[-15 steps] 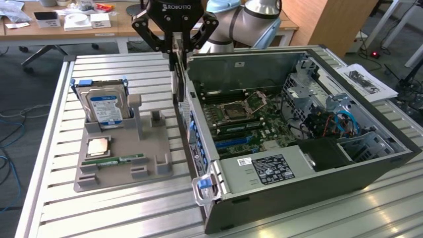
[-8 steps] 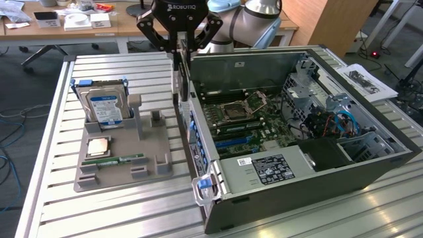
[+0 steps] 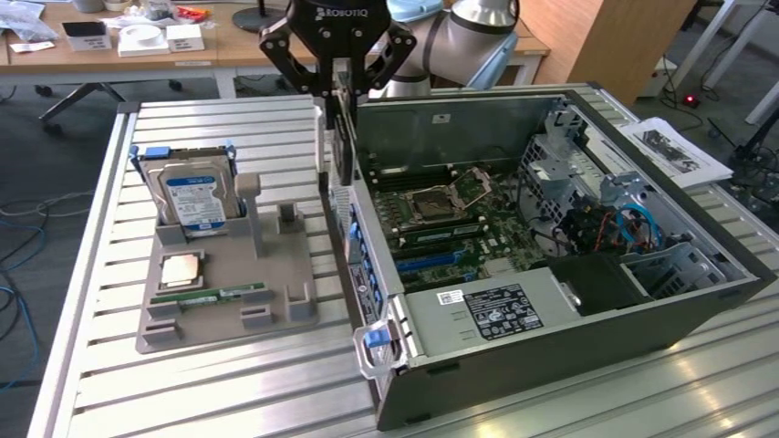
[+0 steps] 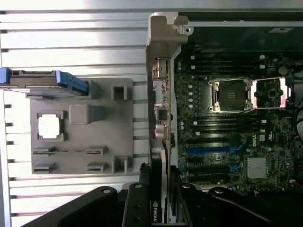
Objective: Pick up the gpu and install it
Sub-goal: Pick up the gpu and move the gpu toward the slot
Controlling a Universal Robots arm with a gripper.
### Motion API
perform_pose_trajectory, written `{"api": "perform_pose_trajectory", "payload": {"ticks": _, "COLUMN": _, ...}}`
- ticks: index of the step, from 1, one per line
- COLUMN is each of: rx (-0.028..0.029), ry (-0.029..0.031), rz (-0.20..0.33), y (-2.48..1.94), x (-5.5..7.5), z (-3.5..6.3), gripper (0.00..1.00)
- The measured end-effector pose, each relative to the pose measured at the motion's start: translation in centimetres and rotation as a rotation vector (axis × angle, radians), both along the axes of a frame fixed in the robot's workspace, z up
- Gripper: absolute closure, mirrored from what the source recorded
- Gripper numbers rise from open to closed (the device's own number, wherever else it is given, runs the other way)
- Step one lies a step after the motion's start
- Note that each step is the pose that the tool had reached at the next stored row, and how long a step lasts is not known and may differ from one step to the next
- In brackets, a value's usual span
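Hanging upright from the tool, the gpu is held on edge, the fingers clamped against its two faces near the top. It sits at the wall of the open case on the exterior view's left, between the holder and the motherboard. In the wrist view the card's thin edge runs along that wall, beside the blue slots. The holder rests on the slatted tabletop, carrying a hard drive standing upright, a CPU and a memory stick.
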State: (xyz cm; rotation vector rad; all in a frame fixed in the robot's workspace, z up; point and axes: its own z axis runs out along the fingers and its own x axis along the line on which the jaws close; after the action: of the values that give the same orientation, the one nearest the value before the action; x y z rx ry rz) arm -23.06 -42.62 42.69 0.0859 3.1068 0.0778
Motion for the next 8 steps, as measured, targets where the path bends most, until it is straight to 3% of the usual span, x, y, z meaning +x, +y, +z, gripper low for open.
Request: {"api": "perform_pose_trajectory", "payload": {"ticks": 8, "rx": 0.0000, "ry": 0.0000, "rz": 0.000, "y": 0.03, "x": 0.71, "z": 0.00, "gripper": 0.73}}
